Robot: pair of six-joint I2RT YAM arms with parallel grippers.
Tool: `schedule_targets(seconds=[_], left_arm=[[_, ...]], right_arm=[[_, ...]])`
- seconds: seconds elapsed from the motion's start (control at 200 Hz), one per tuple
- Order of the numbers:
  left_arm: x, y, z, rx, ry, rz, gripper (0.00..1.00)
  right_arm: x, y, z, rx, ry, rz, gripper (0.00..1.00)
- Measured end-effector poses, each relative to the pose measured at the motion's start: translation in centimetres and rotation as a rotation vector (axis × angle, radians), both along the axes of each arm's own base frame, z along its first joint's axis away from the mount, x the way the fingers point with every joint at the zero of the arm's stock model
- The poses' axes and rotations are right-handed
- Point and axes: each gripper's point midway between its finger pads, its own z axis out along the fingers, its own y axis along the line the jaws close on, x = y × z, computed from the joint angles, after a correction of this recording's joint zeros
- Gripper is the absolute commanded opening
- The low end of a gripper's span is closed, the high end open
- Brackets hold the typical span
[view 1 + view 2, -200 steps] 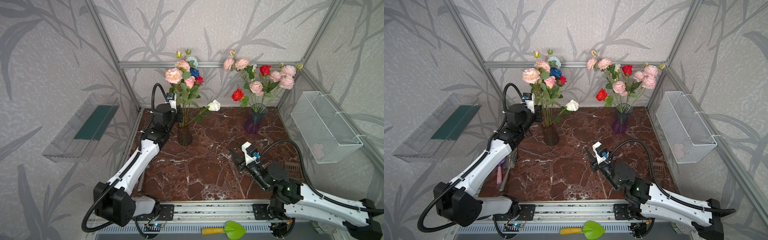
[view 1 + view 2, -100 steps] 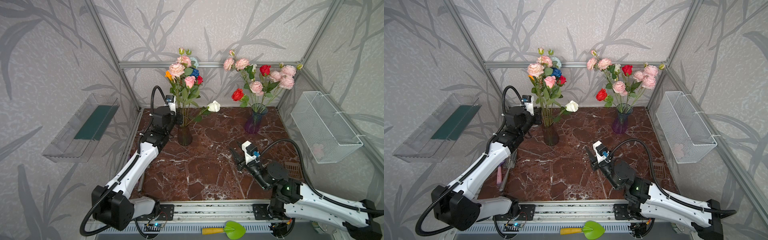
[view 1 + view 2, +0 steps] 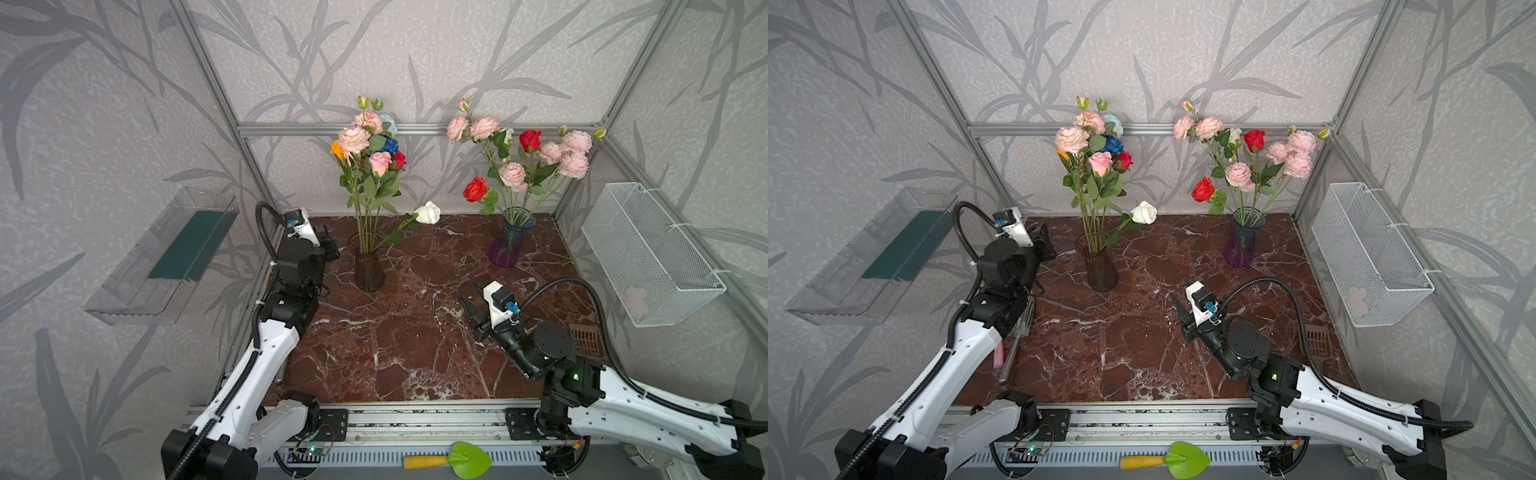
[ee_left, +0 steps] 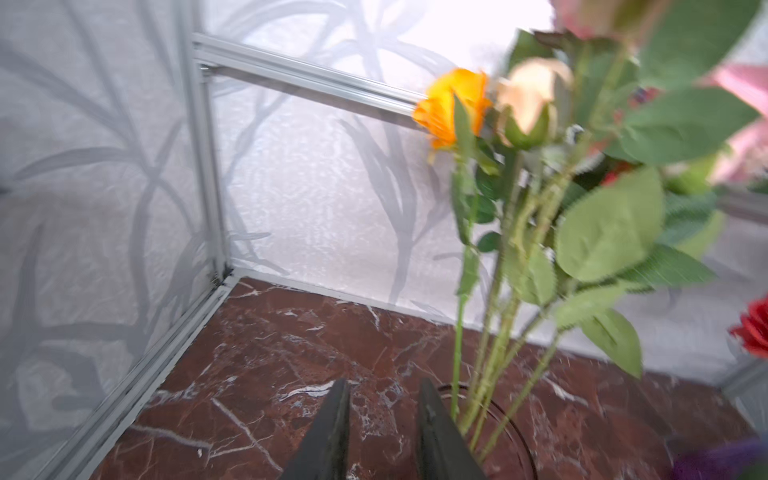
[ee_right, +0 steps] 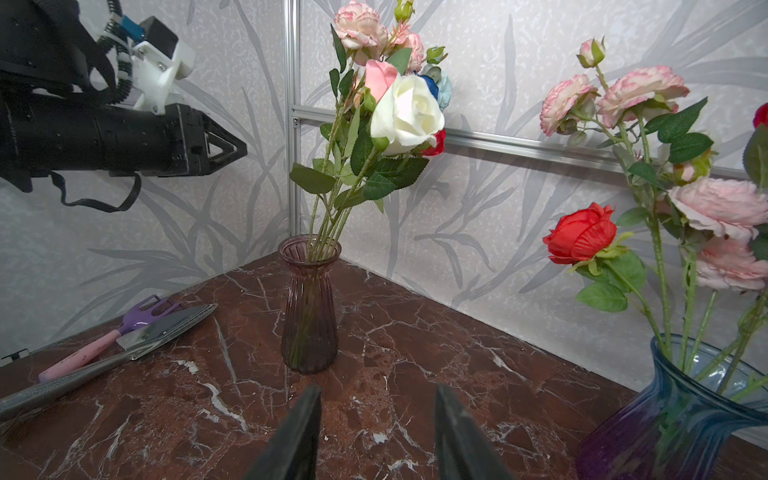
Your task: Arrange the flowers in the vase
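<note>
Left claw [image 4: 383,386] back — gap beside vase [image 3: 368,270]

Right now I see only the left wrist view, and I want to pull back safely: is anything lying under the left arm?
Observer: Yes, a purple rake and a metal trowel lie on the table under it.
Operator: Where is the right gripper?
Observer: The right gripper hovers open and empty over the table, apart from the brown vase.
Operator: Any flower sticking out?
Observer: A white rose leans out low from that vase, below the other blooms.
</note>
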Motion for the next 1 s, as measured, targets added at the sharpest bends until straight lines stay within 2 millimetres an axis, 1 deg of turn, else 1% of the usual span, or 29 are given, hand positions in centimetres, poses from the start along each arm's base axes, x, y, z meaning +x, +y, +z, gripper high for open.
schedule_targets(seconds=[0.065, 0.115, 0.15, 0.175, 0.23, 0.27, 0.285, 0.33, 0.38, 0.425, 0.545, 0.595, 0.685, 0.76, 0.86, 1.0], left_arm=[[0.0, 2.4, -1.5, -0.096, 0.008, 0.073, 0.26], [0.4, 4.1, -3.3, -0.170, 0.028, 0.115, 0.22], [0.8, 5.0, -5.0, -0.227, 0.048, 0.141, 0.18], [1.1, 5.7, -6.6, -0.270, 0.072, 0.158, 0.15], [1.9, 6.7, -9.9, -0.355, 0.126, 0.177, 0.14], [2.5, 6.9, -12.2, -0.401, 0.172, 0.183, 0.14], [2.7, 6.9, -13.3, -0.418, 0.194, 0.179, 0.14], [3.4, 6.6, -15.5, -0.468, 0.239, 0.170, 0.12], [4.2, 5.9, -17.3, -0.511, 0.278, 0.146, 0.09], [4.9, 5.4, -18.8, -0.551, 0.301, 0.126, 0.08], [6.6, 4.4, -21.6, -0.620, 0.333, 0.082, 0.06], [7.1, 4.0, -23.2, -0.642, 0.354, 0.068, 0.06], [7.5, 3.3, -25.6, -0.660, 0.399, 0.051, 0.04], [7.6, 2.7, -27.1, -0.663, 0.431, 0.037, 0.01], [7.9, 1.6, -27.8, -0.664, 0.442, 0.007, 0.00], [8.7, 0.4, -27.8, -0.666, 0.416, -0.046, 0.00]], right_arm=[[0.1, 0.0, 0.0, 0.004, 0.002, -0.002, 0.48], [0.1, -0.1, 0.0, 0.009, 0.006, -0.003, 0.49], [0.1, -0.1, -0.1, 0.010, 0.008, -0.003, 0.49], [0.0, -0.2, -0.2, 0.012, 0.010, -0.003, 0.50], [0.1, -0.3, -0.5, 0.014, 0.014, -0.005, 0.50], [0.1, -0.4, -0.6, 0.015, 0.017, -0.007, 0.50], [0.1, -0.4, -0.6, 0.015, 0.018, -0.008, 0.50], [0.2, -0.5, -0.8, 0.017, 0.025, -0.010, 0.51], [0.2, -0.5, -1.0, 0.015, 0.029, -0.013, 0.51], [0.3, -0.6, -1.0, 0.015, 0.033, -0.017, 0.51], [0.5, -0.8, -1.3, 0.015, 0.045, -0.024, 0.51], [0.5, -0.8, -1.5, 0.010, 0.052, -0.026, 0.51], [0.5, -0.9, -1.8, 0.002, 0.062, -0.029, 0.51], [0.5, -1.0, -2.0, -0.006, 0.068, -0.030, 0.51], [0.4, -1.2, -2.2, -0.011, 0.074, -0.031, 0.51], [0.4, -1.2, -2.2, -0.016, 0.079, -0.031, 0.51]])
